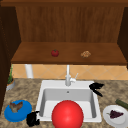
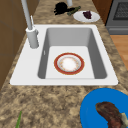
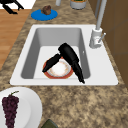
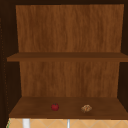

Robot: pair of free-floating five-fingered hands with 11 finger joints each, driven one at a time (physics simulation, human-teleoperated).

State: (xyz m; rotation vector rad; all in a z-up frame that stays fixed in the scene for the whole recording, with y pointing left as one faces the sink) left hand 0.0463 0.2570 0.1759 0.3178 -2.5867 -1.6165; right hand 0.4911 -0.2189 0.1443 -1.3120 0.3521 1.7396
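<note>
The fingers (image 3: 78, 69) of the right hand (image 1: 96, 88) are straight and loosely spread, holding nothing; in the right side view they run as one long dark line toward the lower right of the frame, while the thumb juts toward the lower left, across the red bowl (image 3: 59, 69). In the front view this hand hangs at the right of centre, over the back right corner of the white sink (image 1: 47, 86), its long axis lying roughly left to right, just right of the tap (image 1: 68, 78). The bowl sits upright on the sink floor, low in the middle of the front view. The left hand (image 1: 32, 119) floats at the lower left of the front view, just beside the blue plate (image 1: 23, 113) and the sink's front left corner; whether it is open or closed cannot be told. A brown piece of food (image 1: 15, 106) lies on the blue plate. At the lower right of the front view a white plate (image 1: 110, 119) carries a bunch of dark grapes (image 1: 115, 114), and a green cucumber (image 1: 122, 103) lies just above it, its length slanting down to the right. In the upper middle of that frame, a tomato (image 1: 55, 53) and a pale brown lump (image 1: 85, 54) sit well apart on the wooden shelf (image 1: 32, 56)
</note>
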